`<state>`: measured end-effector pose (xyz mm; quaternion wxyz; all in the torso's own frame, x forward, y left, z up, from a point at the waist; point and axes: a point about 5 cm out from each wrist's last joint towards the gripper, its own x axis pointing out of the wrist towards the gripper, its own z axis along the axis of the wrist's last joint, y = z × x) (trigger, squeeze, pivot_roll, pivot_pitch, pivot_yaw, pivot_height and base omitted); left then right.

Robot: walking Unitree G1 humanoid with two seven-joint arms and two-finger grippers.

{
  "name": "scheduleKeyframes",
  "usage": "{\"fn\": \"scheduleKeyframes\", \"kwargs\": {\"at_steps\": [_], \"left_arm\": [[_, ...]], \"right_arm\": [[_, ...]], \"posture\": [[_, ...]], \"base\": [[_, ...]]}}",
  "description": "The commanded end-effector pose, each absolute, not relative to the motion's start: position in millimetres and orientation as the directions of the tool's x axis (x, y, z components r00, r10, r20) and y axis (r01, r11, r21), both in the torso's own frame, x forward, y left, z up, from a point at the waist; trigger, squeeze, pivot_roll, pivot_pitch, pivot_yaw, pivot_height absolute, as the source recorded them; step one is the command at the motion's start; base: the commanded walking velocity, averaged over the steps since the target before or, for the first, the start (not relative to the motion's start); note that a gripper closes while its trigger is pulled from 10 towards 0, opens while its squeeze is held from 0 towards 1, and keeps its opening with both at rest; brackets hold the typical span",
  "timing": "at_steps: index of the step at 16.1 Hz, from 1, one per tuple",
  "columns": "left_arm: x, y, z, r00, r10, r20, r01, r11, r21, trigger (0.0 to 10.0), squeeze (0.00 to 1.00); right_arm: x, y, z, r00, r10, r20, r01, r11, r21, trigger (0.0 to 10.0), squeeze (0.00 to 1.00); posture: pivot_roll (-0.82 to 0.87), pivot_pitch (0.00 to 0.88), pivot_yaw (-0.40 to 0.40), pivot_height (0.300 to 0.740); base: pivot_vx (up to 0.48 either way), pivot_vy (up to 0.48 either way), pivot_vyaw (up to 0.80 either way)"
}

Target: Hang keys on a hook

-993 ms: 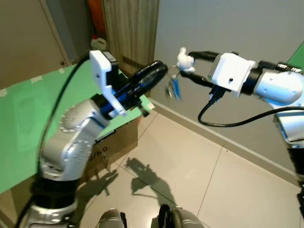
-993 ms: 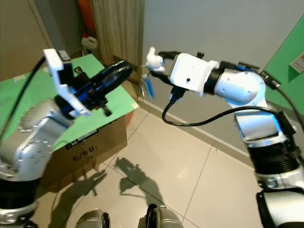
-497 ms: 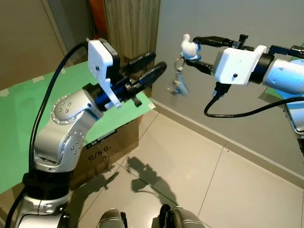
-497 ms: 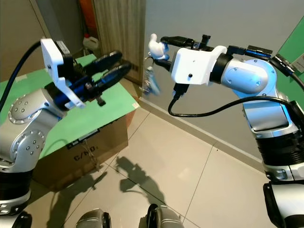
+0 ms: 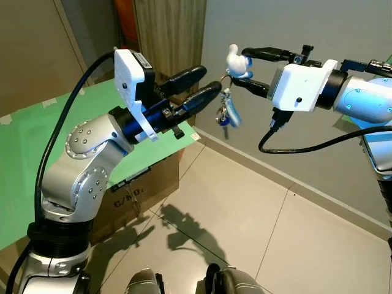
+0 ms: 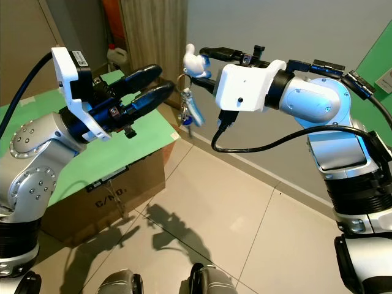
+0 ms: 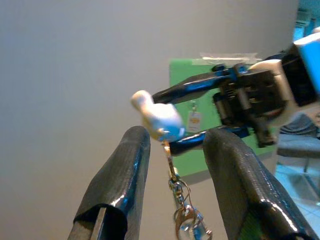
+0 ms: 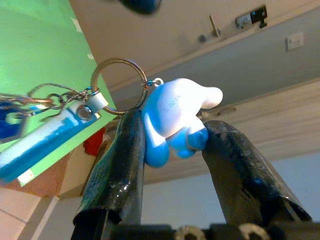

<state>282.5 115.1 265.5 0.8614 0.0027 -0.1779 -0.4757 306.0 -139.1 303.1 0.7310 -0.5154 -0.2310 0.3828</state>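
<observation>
A bunch of keys point(image 5: 225, 114) with a blue tag hangs by a chain and ring from a white and blue figurine point(image 5: 235, 61). My right gripper point(image 5: 241, 67) is shut on that figurine, held high in front of the grey wall. In the right wrist view the figurine point(image 8: 172, 117) sits pinched between both fingers point(image 8: 127, 160), and the ring point(image 8: 120, 85) and blue tag point(image 8: 45, 145) hang off to one side. My left gripper point(image 5: 209, 79) is open, its tips just left of the hanging keys and not touching them. The left wrist view looks between its fingers point(image 7: 125, 170) at the figurine point(image 7: 157, 117).
A cardboard box point(image 5: 147, 177) with a green sheet point(image 5: 43, 141) on top stands under my left arm. A wooden panel point(image 5: 168, 30) rises behind it. The grey wall point(image 5: 288, 18) meets the tiled floor point(image 5: 257, 233) along a skirting line. A green panel point(image 6: 373, 61) hangs at far right.
My left gripper has opened and its tips now sit beside the keys. The right gripper shifted slightly left, and the keys swung and now hang straighter.
</observation>
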Motion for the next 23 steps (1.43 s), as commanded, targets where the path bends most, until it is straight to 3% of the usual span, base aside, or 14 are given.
{"fn": "scheduleKeyframes", "kwargs": {"at_steps": [1,11,12,13,23], "left_arm": [[284.8,114.9,272.7,0.486,-0.814,0.318,0.805,0.558,0.200,10.0,0.00],[281.9,104.1,264.6,0.458,-0.837,0.299,0.838,0.519,0.170,10.0,0.00],[281.9,104.0,264.7,0.457,-0.837,0.300,0.839,0.518,0.169,2.9,0.00],[282.0,103.9,264.9,0.457,-0.837,0.301,0.839,0.518,0.165,0.0,0.00],[279.3,106.2,267.4,0.458,-0.832,0.315,0.841,0.520,0.151,0.0,0.00]], "right_arm": [[300.1,-132.9,307.2,0.561,0.826,-0.058,-0.325,0.155,-0.933,10.0,0.00],[291.4,-124.2,311.2,0.518,0.854,-0.043,-0.340,0.160,-0.927,10.0,0.00],[291.3,-124.3,311.4,0.519,0.854,-0.044,-0.340,0.159,-0.927,10.0,0.00],[291.3,-124.7,311.6,0.520,0.853,-0.044,-0.340,0.159,-0.927,10.0,0.00],[293.2,-126.3,313.4,0.537,0.842,-0.045,-0.333,0.163,-0.929,10.0,0.00]], "posture": [[0.04,0.124,-0.031,0.740],[0.04,0.129,-0.026,0.740],[0.04,0.129,-0.024,0.740],[0.04,0.129,-0.024,0.740],[0.05,0.138,-0.025,0.740]], "base": [[0.000,0.000,0.00],[0.000,0.000,0.00],[0.000,0.000,0.00],[0.000,0.000,0.00],[0.000,0.000,0.00]]}}
